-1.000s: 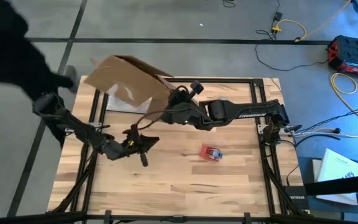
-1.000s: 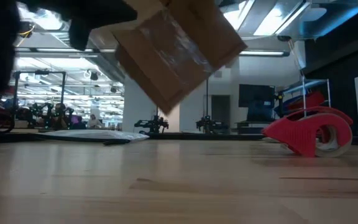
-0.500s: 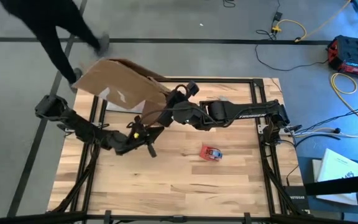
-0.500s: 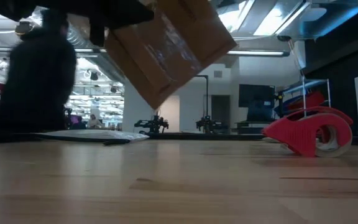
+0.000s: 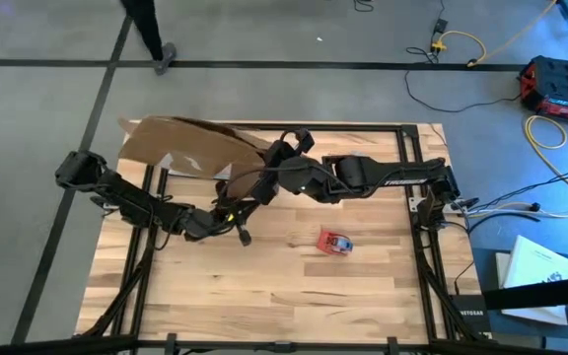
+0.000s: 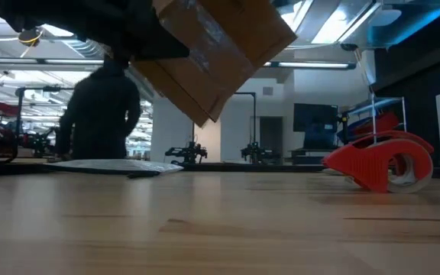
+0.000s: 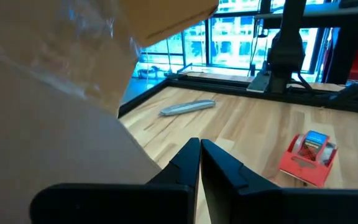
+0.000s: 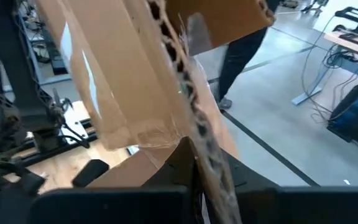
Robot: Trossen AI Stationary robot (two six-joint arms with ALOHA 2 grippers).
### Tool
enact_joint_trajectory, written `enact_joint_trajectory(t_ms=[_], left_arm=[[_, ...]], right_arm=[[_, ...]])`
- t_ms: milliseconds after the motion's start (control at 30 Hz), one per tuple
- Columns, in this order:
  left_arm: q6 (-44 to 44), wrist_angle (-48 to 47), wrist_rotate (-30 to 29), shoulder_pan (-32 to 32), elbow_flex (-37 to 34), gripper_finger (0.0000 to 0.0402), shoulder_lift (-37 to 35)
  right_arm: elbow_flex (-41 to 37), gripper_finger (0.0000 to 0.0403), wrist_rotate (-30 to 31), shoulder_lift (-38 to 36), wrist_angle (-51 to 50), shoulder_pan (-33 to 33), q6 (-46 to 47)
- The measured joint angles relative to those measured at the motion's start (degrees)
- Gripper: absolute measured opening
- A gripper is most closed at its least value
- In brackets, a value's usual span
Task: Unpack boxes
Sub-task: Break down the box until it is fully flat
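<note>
The brown cardboard box (image 5: 180, 146) with its clear tape strips hangs tilted above the table's far left part; the low view shows the box (image 6: 212, 53) clear of the wood. My right gripper (image 5: 261, 163) is shut on it. Just toward the near side of the box, my left gripper (image 5: 244, 237) stays shut and touches nothing. In its wrist view my left gripper (image 7: 199, 144) points nearly level across the table, with the box wall (image 7: 55, 124) close beside it. My right gripper pinches a cut, corrugated edge of the box's cardboard (image 8: 191, 118) between its two fingers, on the box's side toward the table's right. The fingers come from the table's right, slanting slightly down. The box is lifted clear, tilted, reaching out toward the far left corner.
A red-and-blue tape dispenser (image 5: 337, 242) stands right of the table's middle. A flat clear plastic bag (image 6: 113, 164) lies on the table below the box. A small grey oblong thing (image 7: 188, 107) lies near the far edge. A person (image 6: 101, 114) walks beyond the far edge.
My right gripper has turned, and the box has tipped and swung toward the near left, showing flatter from above. My left gripper, rolling, has gone toward the far edge, nearer the box. The person has walked along beyond the far edge.
</note>
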Motion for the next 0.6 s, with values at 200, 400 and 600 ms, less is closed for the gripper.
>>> enact_joint_trajectory(t_ms=[200, 400, 600], left_arm=[[0.02, -0.10, -0.12, 0.33, 0.02, 0.0000, -0.03], [0.00, -0.66, -2.16, 0.50, 0.00, 0.0000, -0.03], [-0.06, -6.40, -2.54, 0.52, 0.00, 0.0000, -0.03]], right_arm=[[3.99, 0.0000, -2.30, 0.00, -7.64, 0.17, 4.04], [6.96, 0.0000, -6.96, -0.04, -12.93, 0.76, 8.37], [9.69, 0.0000, -15.64, -0.15, -14.92, 1.48, 12.31]])
